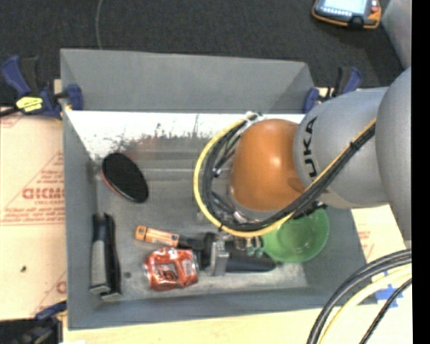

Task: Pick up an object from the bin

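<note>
My gripper (218,254) sticks out below the arm's orange cover, low in the bin near the front wall. A crumpled red packet (170,269) lies just to its left, close to touching it. To its right a flat black thing (249,264) rests on the bin floor, partly under the arm. A small orange tube (156,235) lies up and to the left of the gripper. A green bowl (299,236) sits on the right, half covered by the arm.
A black oval brush-like thing (125,177) lies at the back left. A long black and grey tool (102,258) lies along the left wall. The arm and its cables cover the middle and right of the bin.
</note>
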`<action>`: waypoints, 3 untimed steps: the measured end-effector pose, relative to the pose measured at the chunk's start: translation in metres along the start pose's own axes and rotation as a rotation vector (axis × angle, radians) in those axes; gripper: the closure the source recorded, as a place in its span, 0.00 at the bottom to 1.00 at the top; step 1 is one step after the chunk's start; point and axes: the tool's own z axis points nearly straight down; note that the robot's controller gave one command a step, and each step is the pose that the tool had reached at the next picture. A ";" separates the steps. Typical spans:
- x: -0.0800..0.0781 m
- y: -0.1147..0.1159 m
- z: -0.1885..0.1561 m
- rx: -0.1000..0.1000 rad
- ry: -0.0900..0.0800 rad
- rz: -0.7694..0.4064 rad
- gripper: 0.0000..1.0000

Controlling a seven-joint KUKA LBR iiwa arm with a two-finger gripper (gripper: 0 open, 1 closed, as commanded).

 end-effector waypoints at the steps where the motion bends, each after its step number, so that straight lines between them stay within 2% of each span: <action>1: -0.002 0.000 -0.004 -0.001 -0.008 0.004 0.00; 2: -0.030 -0.024 0.057 -0.001 -0.006 0.210 0.00; 3: -0.030 -0.013 0.057 0.000 -0.009 0.122 0.00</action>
